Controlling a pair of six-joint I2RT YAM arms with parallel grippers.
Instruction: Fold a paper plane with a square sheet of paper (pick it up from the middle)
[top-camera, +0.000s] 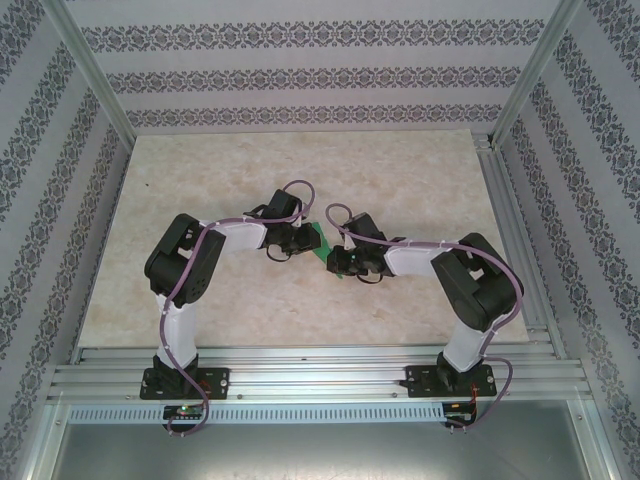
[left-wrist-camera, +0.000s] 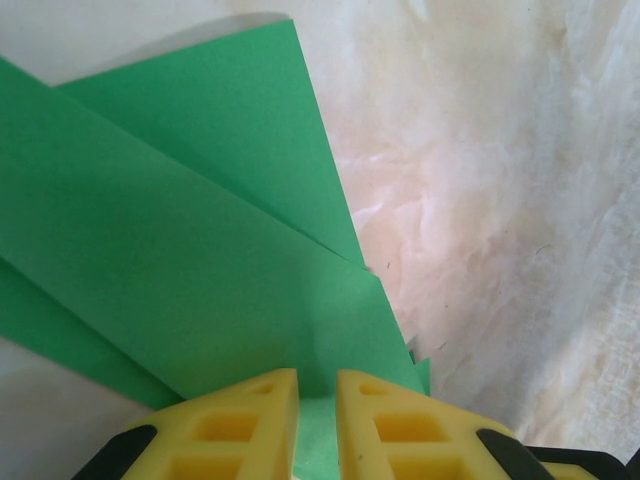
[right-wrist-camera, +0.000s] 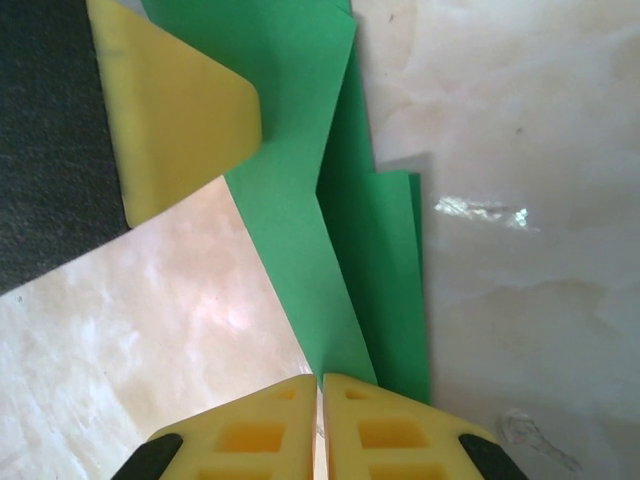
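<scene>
The green paper (top-camera: 322, 243) lies partly folded at the table's middle, between both grippers. In the left wrist view the green paper (left-wrist-camera: 200, 230) shows overlapping creased flaps. My left gripper (left-wrist-camera: 317, 378) is low over its near edge, fingers a little apart with green showing in the gap. One left finger (right-wrist-camera: 180, 110) rests at the paper's far end in the right wrist view. My right gripper (right-wrist-camera: 320, 380) is slightly open, and the pointed tip of a lighter flap of the green paper (right-wrist-camera: 300, 120) runs into its jaws. From above, the left gripper (top-camera: 303, 240) and right gripper (top-camera: 337, 262) nearly meet.
The pale marbled tabletop (top-camera: 300, 170) spreads around the paper. Patterned walls and an aluminium frame (top-camera: 515, 220) enclose it. Both arms bend inward, their purple cables (top-camera: 300, 188) looping over the wrists.
</scene>
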